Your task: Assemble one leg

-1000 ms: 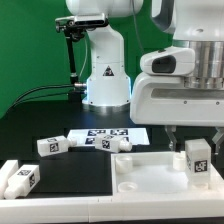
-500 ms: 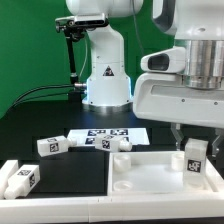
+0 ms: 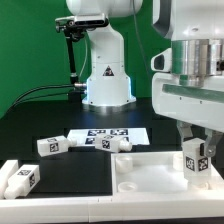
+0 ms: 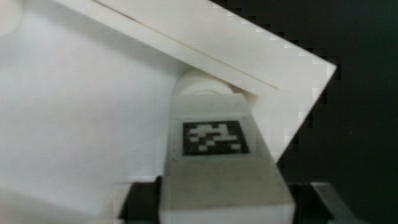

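Observation:
My gripper [image 3: 196, 150] is shut on a white leg [image 3: 195, 160] with a black-and-white tag, holding it upright over the right corner of the large white tray-like piece [image 3: 140, 172]. In the wrist view the leg [image 4: 217, 150] fills the space between my dark fingers [image 4: 146, 200], its far end at the tray's corner [image 4: 285, 60]. Whether the leg's lower end touches the tray is hidden. Other legs lie on the table: one [image 3: 51, 146] at the exterior view's left, one [image 3: 22, 178] at the front left, one [image 3: 120, 144] by the tray's back edge.
The marker board [image 3: 105, 134] lies behind the tray. A white robot base [image 3: 106, 75] stands at the back with a black cable to its left. The table is black, against a green backdrop.
My gripper with the leg has shifted a little to the exterior view's right. The loose legs have not moved.

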You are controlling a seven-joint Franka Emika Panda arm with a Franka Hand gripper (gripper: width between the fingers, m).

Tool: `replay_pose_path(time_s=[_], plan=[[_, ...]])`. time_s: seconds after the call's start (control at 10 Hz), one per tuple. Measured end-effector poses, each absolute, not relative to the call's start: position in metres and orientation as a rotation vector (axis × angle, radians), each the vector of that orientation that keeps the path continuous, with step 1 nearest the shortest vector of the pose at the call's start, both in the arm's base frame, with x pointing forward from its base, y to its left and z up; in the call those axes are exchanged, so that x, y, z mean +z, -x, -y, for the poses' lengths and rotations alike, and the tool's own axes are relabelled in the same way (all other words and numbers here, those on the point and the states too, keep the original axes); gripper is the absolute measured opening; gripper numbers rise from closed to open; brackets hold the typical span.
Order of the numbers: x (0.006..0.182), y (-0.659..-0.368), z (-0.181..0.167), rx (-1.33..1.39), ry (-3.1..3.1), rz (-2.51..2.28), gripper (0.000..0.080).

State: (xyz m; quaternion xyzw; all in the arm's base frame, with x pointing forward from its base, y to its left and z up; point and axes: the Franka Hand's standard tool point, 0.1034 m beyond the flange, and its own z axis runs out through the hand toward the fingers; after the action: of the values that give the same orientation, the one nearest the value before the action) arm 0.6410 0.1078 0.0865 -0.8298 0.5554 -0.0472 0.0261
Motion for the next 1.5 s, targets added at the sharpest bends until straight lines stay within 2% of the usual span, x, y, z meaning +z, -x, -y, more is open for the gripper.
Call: replay_pose_path(time_s=[0.2, 0.4, 0.5, 0.8, 1.2, 1.4, 1.5], plan=[[0.086, -0.641, -0.109, -0.155, 2.64, -1.615, 0.0291], [0.086, -0.641, -0.11, -0.174, 2.896, -1.17, 0.0602], [0.086, -0.641, -0.112, -0.186, 2.977, -0.984, 0.0635], [0.085, -0.64, -0.111, -0.197, 3.08, -0.683, 0.0647], [0.088, -0.654, -0.1, -0.167, 3.228, 0.191, 0.0649], [0.087, -0.653, -0.1, -0.165, 3.228, 0.179, 0.0649], [0.087, -0.653, -0.1, -0.167, 3.229, 0.132, 0.0521]])
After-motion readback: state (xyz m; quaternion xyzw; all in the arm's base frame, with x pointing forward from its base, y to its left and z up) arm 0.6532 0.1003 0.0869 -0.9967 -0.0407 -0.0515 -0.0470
